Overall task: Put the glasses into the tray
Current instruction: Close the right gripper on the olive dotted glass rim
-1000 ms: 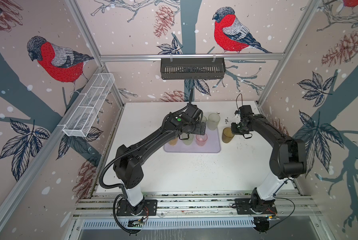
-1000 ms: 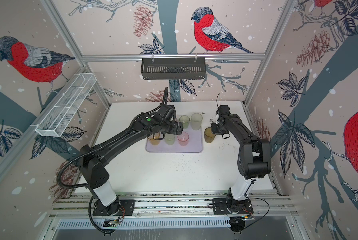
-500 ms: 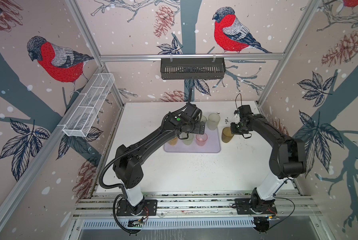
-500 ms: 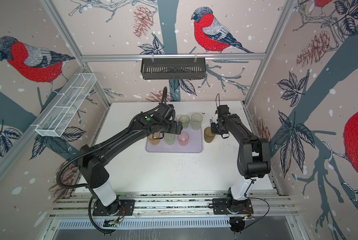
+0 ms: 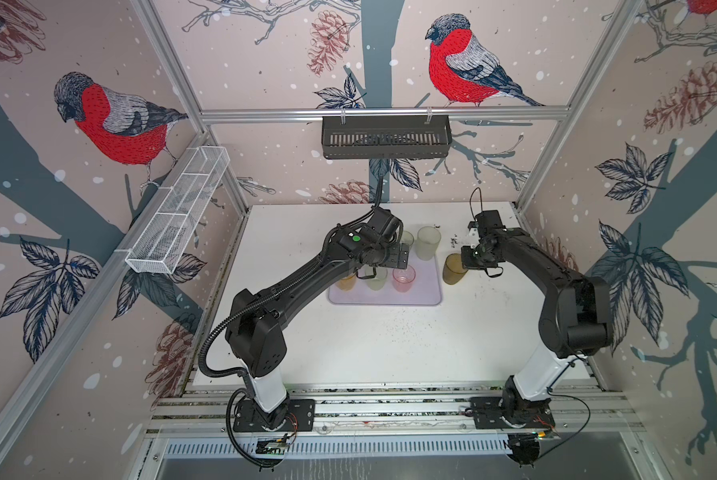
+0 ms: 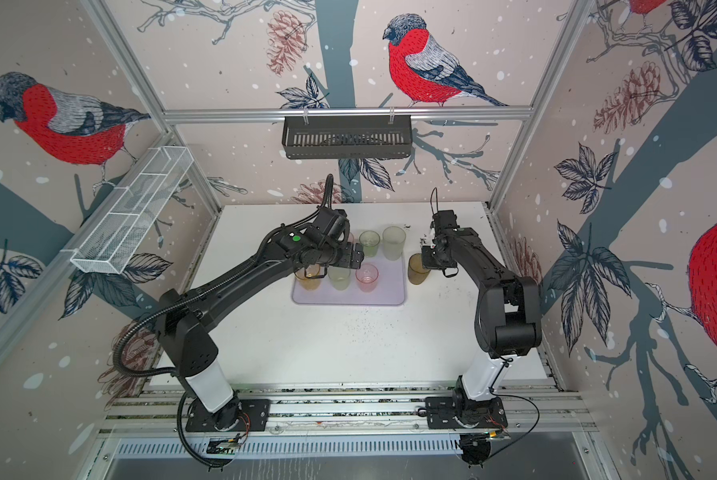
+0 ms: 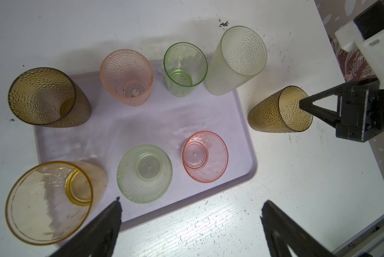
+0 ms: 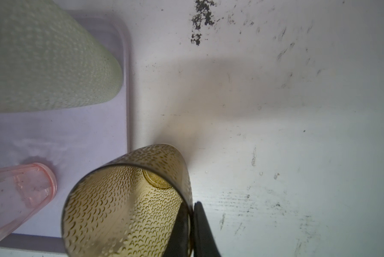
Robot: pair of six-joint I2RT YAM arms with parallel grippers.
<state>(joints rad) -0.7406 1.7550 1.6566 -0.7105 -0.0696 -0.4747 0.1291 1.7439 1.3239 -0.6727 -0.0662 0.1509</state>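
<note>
A flat pale lilac rectangular tray (image 7: 242, 142) with a low rim is seen on the white surface (image 7: 297, 189). In the left wrist view, seven translucent tumblers are seen on it. A dimpled brown tumbler (image 7: 48, 98), a dimpled pink tumbler (image 7: 126, 76), a clear bright green tumbler (image 7: 184, 69) and a tall frosted pale green tumbler (image 7: 235, 62) form the far row. A smooth amber tumbler (image 7: 50, 200), a short frosted green tumbler (image 7: 144, 174) and a smooth pink tumbler (image 7: 205, 156) form the near row. An eighth, a dimpled amber-brown tumbler (image 8: 128, 200), stands upright on the surface just beside the tray's right rim, outside it.

The right gripper (image 7: 306, 106) is reached in from the right, and its jaws are clenched on the rim of that tumbler, one inside the wall and one outside, as the right wrist view shows. The left gripper (image 7: 191, 222) is held above the near part of the tray, its jaws spread wide and grasping nothing.

In both top views the left arm covers much of the tray's left half, so the brown and pink tumblers of the far row are largely hidden there. In the right wrist view the tall green tumbler and the pink tumbler are cut off at the frame's edge. Whether the corner tumblers' bases lie wholly inside the rim cannot be told.
</note>
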